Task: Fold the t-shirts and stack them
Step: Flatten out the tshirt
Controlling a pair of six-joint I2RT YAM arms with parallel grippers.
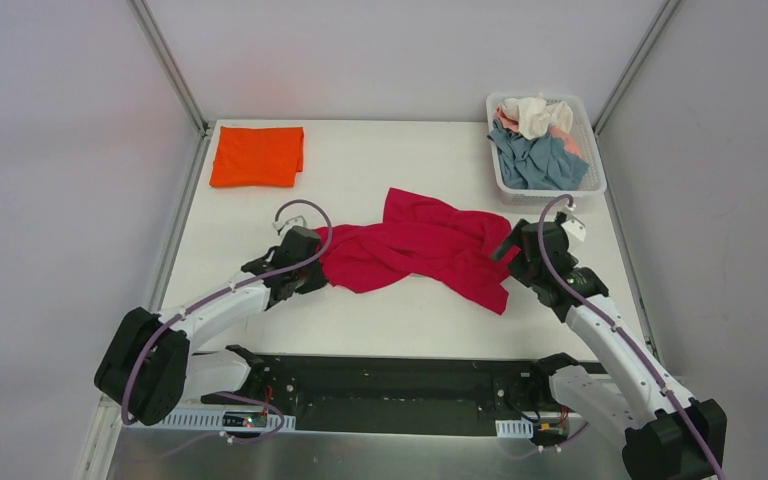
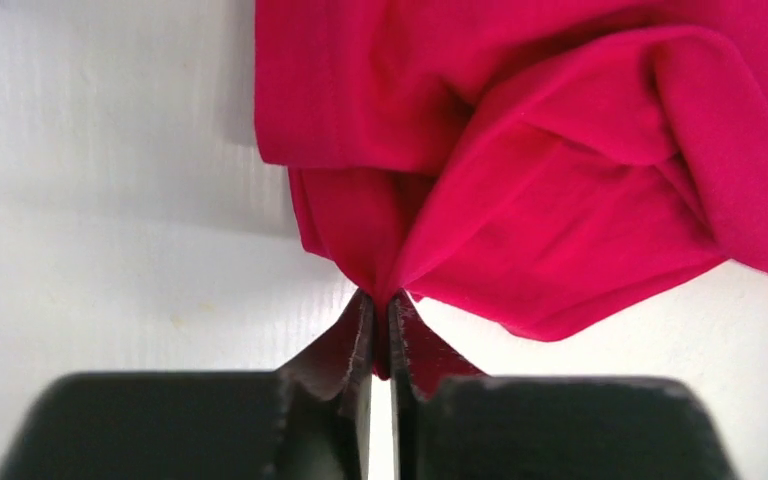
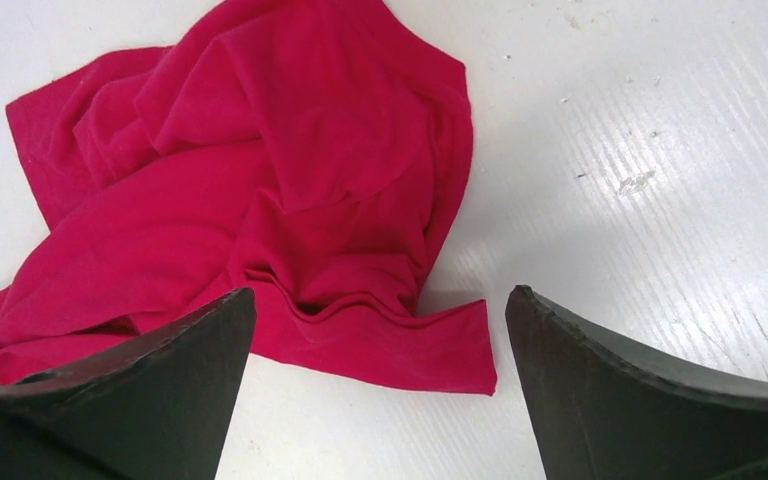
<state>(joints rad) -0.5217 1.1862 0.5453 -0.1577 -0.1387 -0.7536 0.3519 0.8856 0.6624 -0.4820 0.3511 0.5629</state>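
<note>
Where the red shirt point(image 1: 415, 250) lies crumpled on the table point(image 1: 390, 315), just left of the basket point(image 1: 550, 197) and nearer the arms, the left gripper point(image 2: 380, 305) is clenched on a fold at the side farthest from the basket. The right gripper point(image 3: 380, 300) hangs spread wide over the hem nearest the basket, grasping nothing. The orange shirt point(image 1: 257, 156) lies folded far left of the basket. A grey-blue shirt point(image 1: 538, 160) and a cream shirt point(image 1: 535, 115) sit inside it.

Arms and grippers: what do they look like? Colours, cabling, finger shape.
The left arm and right arm match: white links, black joints, bulky black base housings. A purple cable runs along each, looping above the wrist. The left gripper and right gripper are black, with matte wedge-shaped fingers tapering to thin tips.
</note>
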